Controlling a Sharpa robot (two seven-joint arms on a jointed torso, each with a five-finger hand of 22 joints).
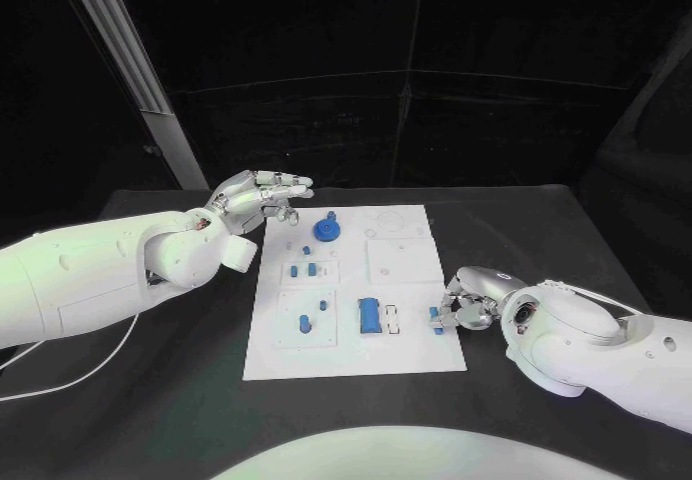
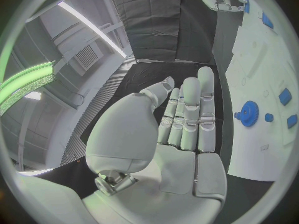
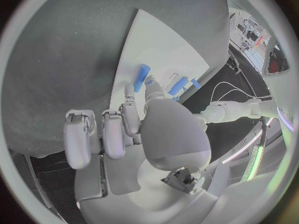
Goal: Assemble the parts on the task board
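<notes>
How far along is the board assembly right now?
Done, it seems: the blue gear stands seated at the far end of the task board. In hand: the right hand pinches a small blue part at the board's right edge. Left: several blue parts lie loose; the left hand hovers open.

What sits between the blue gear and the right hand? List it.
In the head view, white board lies between the blue gear and right hand.

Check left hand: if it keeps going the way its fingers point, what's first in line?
Probably the blue gear standing on the task board. The left hand, open and holding nothing, points across the board's far end toward it. Its height above the board is unclear, so it may pass over.
</notes>
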